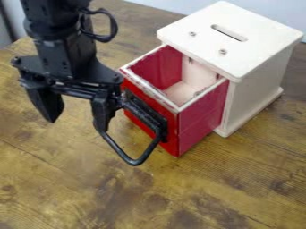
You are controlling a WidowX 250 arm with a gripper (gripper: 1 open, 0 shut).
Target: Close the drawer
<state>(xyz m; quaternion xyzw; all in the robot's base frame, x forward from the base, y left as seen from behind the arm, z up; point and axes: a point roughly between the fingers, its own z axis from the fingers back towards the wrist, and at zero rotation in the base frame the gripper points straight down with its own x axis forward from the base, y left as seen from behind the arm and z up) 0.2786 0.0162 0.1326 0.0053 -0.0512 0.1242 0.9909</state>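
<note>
Camera: end effector (77, 107) points down, fingers spread, beside drawer (174, 107).

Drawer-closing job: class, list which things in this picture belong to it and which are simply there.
Belong to the job:
- red drawer, pulled out
- its black wire handle
- claw, open, beside the drawer front
- pale wooden cabinet that holds the drawer

Simply there:
- wooden table

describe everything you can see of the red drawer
The red drawer is box-shaped with a pale pinkish inside that looks empty. It stands pulled well out of the pale wooden cabinet, resting on the wooden table. A large black wire loop handle hangs from its front, drooping to the tabletop.
</note>
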